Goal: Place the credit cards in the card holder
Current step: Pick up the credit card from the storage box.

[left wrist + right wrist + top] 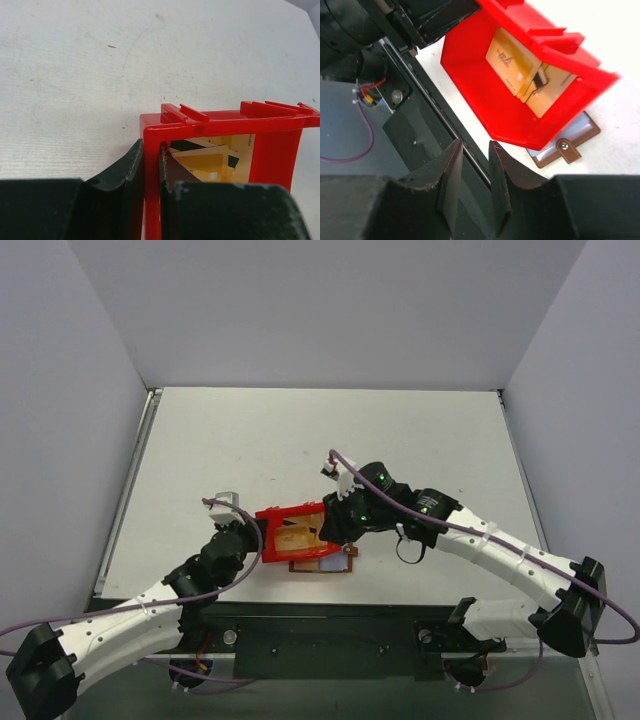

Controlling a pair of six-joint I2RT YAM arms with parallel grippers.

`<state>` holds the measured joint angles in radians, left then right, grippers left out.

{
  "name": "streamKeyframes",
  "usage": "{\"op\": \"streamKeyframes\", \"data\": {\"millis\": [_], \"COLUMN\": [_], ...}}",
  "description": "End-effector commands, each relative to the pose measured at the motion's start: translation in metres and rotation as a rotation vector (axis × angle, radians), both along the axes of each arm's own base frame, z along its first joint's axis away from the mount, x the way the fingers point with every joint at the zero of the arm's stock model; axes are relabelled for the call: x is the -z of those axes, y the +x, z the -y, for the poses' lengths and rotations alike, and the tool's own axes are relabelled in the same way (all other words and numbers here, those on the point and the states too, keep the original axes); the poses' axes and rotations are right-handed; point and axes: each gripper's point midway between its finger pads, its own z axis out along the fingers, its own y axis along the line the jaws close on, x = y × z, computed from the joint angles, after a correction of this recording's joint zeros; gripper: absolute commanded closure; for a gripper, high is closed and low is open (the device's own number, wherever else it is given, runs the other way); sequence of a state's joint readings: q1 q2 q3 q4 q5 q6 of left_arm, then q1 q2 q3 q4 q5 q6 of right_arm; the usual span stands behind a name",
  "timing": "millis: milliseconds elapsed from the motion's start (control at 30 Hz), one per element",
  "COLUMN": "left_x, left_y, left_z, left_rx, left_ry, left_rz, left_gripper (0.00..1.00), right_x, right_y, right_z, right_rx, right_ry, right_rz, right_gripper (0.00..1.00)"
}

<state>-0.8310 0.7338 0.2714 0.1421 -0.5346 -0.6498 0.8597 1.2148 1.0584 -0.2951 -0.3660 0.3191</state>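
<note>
The credit cards (212,161), gold-tan with one showing a dark stripe, lie loose inside a red plastic bin (225,122). My left gripper (151,160) is shut on the bin's left wall, one finger outside and one inside. In the top view the bin (285,513) sits tilted at the table's near edge with the cards (298,533) in it. The brown card holder (325,563) lies open just under the bin's near right corner. My right gripper (474,147) hovers beside the bin (480,100), narrowly open with nothing between its fingers. The cards (517,67) and the holder's snap tab (566,146) show beyond it.
The table's near edge and a dark metal rail (427,105) run on the near side of my right gripper. My two arms meet closely around the bin, the right gripper (332,528) just right of it. White table surface (300,430) stretches behind the bin.
</note>
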Motion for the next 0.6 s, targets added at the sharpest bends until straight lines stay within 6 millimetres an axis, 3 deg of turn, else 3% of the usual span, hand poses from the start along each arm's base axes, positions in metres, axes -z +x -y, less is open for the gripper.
{"op": "streamKeyframes", "data": {"millis": [0,567], "left_x": [-0.045,-0.057], "left_y": [0.009,-0.002], "left_z": [-0.008,-0.013], "left_rx": [-0.134,-0.208], "left_ry": [-0.148,-0.178], "left_rz": [0.156,0.170], "left_gripper": [1.00,1.00], "right_x": [0.012,0.058], "right_y": [0.007,0.036], "right_z": [-0.015,-0.066], "right_rx": [0.018,0.151], "right_ry": [-0.046,-0.039], "right_rz": [0.069,0.113], "right_gripper": [0.76,0.71]}}
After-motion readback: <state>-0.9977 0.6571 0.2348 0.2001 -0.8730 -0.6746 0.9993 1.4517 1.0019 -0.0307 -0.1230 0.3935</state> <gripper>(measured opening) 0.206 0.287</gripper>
